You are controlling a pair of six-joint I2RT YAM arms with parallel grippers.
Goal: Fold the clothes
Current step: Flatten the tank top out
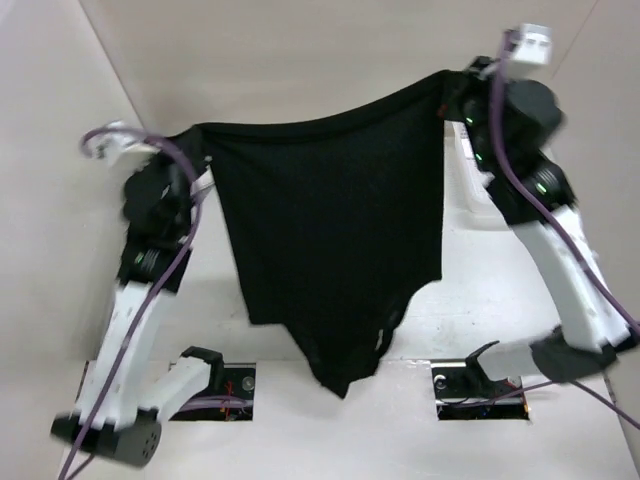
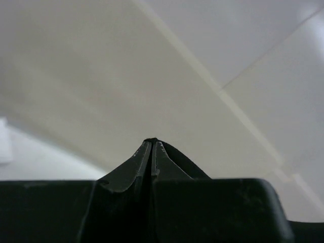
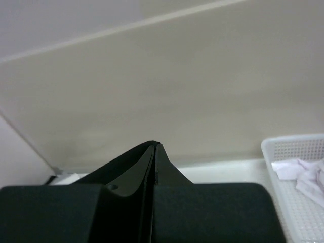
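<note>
Left gripper clenched on one upper corner of the plain black short-sleeved fabric garment; right gripper clenched on the opposite corner. Both wrist views show jaws pressed flat together, black cloth hard to tell from black fingers. Garment hangs spread between the claws, top edge running left to right and sagging mid-span, body falling toward the arm bases to a crumpled point over the white table's near edge. Judgement: laying it flat turns on that hem lying nearside, with neither arm nearer. Hem contact with table unclear from above; sleeves not made out. White plastic mesh basket holding white cloth, cut off at the frame edge.
</note>
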